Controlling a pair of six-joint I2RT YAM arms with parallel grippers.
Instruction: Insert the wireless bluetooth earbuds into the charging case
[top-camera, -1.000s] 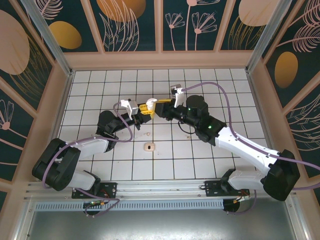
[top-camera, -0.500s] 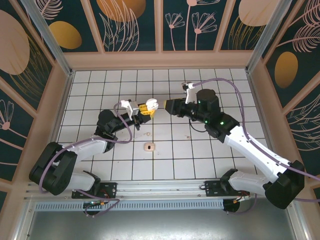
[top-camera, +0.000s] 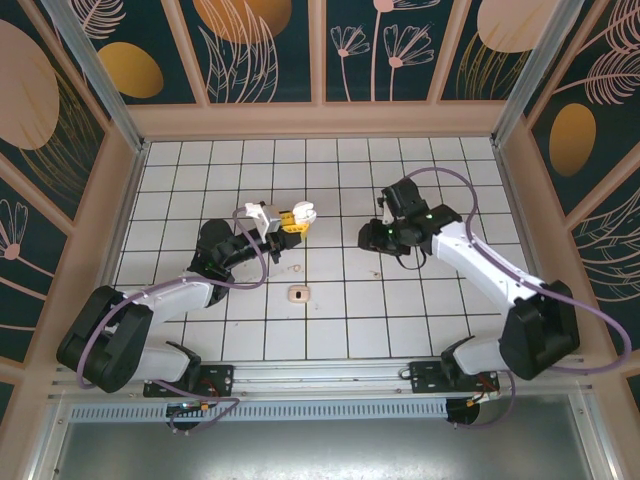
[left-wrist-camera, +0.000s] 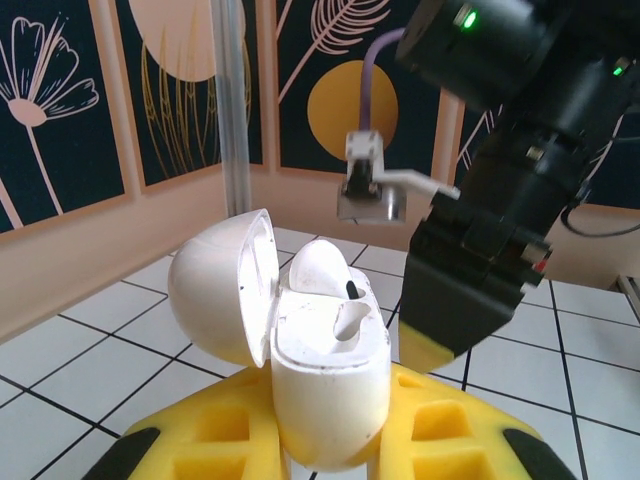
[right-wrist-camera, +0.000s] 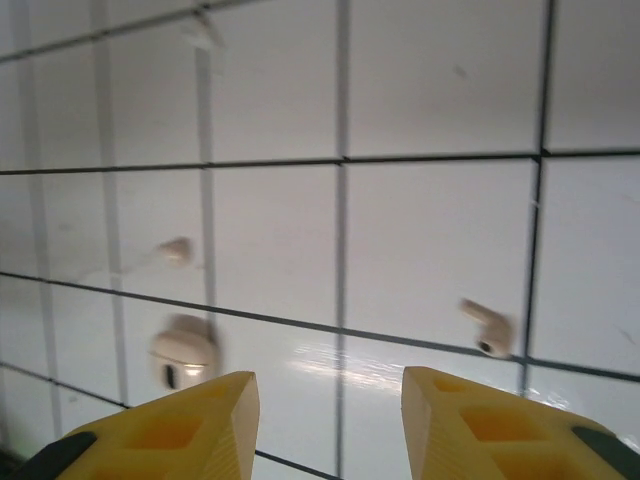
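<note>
Within left claw (top-camera: 289, 219), open charging case (left-wrist-camera: 330, 385), perhaps with earbud (left-wrist-camera: 318, 268).

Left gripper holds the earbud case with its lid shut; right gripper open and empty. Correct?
No. The case has its lid open, not shut, with one earbud sitting inside; the left wrist view shows it. The rest stands: the left gripper holds the case, and the right gripper is open and empty.

White shells, black joints and purple cables (left-wrist-camera: 368, 80) make up the left arm (top-camera: 175, 292) and right arm (top-camera: 490, 275). Left claw (top-camera: 292, 217) and right claw (right-wrist-camera: 330, 395) have yellow fingers (right-wrist-camera: 185, 425).
</note>
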